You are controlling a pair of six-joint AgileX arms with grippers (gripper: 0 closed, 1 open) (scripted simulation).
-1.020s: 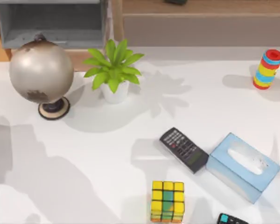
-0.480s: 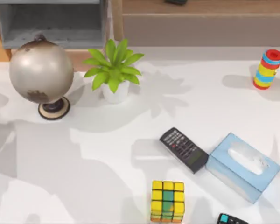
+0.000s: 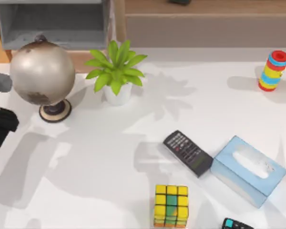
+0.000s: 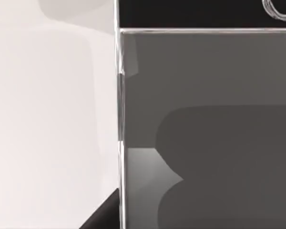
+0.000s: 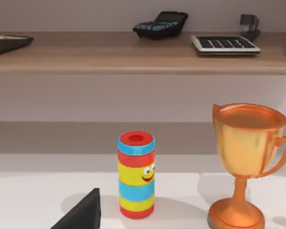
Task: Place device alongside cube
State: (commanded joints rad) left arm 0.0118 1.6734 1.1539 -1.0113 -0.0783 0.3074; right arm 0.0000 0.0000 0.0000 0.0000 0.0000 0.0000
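Since a moment earlier, my left arm (image 3: 1,125) had swung into the top view at the tabletop's (image 3: 133,157) left edge, just beside the globe (image 3: 42,72); whether its fingers were wide or narrow I could not tell. Nothing else had shifted. The remote (image 3: 187,152), which I judged not to be the device, lay flat near the middle-right, diagonal, between the cube (image 3: 170,205) and the tissue box (image 3: 248,170), close to the cube but not alongside it. The cube stood at the near edge. My left arm was well apart from both, so the phone it held, the device, was still on its way to the cube, I judged. My right wrist faced the striped toy (image 5: 136,174) and trophy (image 5: 245,157).
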